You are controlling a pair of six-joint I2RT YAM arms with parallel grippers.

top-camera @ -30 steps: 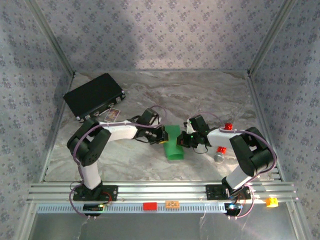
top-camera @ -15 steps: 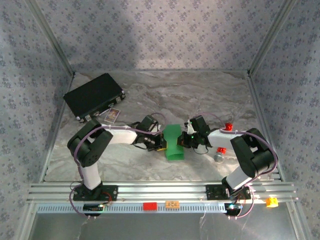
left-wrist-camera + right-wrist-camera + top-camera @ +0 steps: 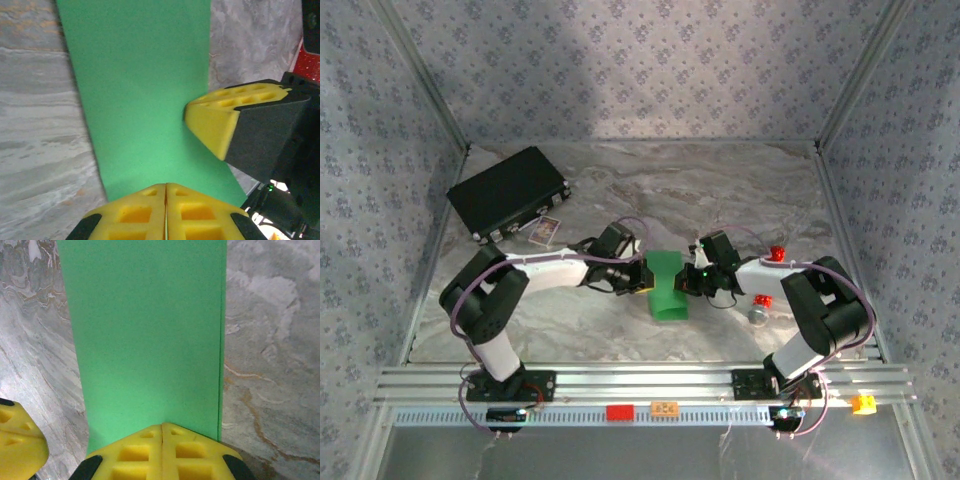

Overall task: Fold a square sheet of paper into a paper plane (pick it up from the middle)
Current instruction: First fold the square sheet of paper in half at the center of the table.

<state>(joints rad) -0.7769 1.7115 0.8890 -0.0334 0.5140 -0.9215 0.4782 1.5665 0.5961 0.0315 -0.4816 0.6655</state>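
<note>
The square sheet of paper [image 3: 666, 285] lies mid-table as a narrow folded band with no pointed nose yet, so I'd say most of the folding remains. The right gripper [image 3: 162, 426], jaws together, presses one long edge onto the grey marbled table [image 3: 580, 325], while the left gripper, jaws together, moves just above the table at the other side. Patterned walls stand around it.

Grey marble tabletop [image 3: 720, 180]; floral-patterned walls [image 3: 640, 70]; aluminium front rail [image 3: 640, 381]
</note>
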